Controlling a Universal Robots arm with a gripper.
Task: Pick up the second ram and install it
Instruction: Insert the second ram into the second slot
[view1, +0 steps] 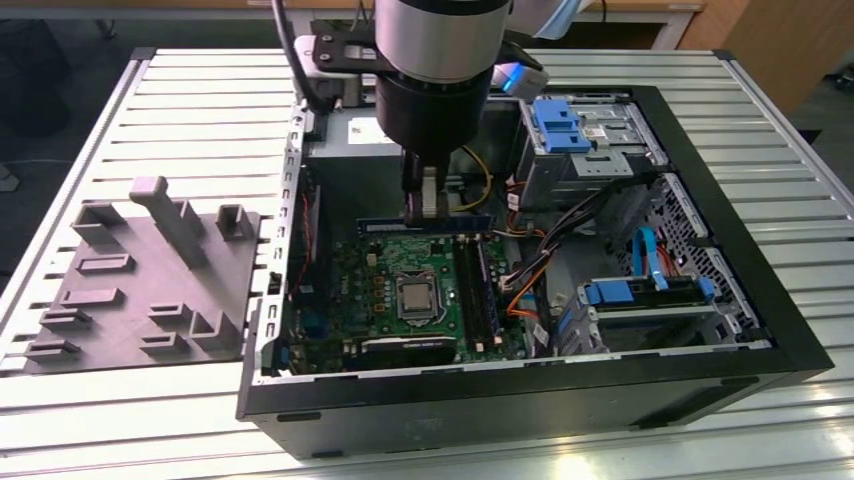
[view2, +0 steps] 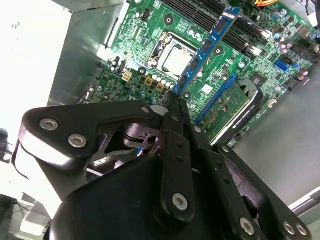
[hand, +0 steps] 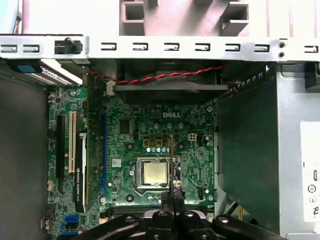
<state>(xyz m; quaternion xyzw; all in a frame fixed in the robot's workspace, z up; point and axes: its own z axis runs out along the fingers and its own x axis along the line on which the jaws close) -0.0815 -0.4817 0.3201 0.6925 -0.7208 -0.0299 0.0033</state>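
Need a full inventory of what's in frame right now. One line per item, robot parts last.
slatted metal table: 1, silver-white, under everything.
open computer case: 1, black, on the table.
motherboard: 1, green, on the case floor.
square metal processor: 1, silver, in its socket on the motherboard.
plastic holder tray: 1, grey, on the table at the exterior view's left of the case.
plastic drive brackets: 2 groups, blue, in the case toward the exterior view's right.
cable bundle: 1, orange and mixed, beside the motherboard.
thin flat memory stick: 1, blue-green with black chips, over the motherboard.
gripper: 1, black, shut on the memory stick.
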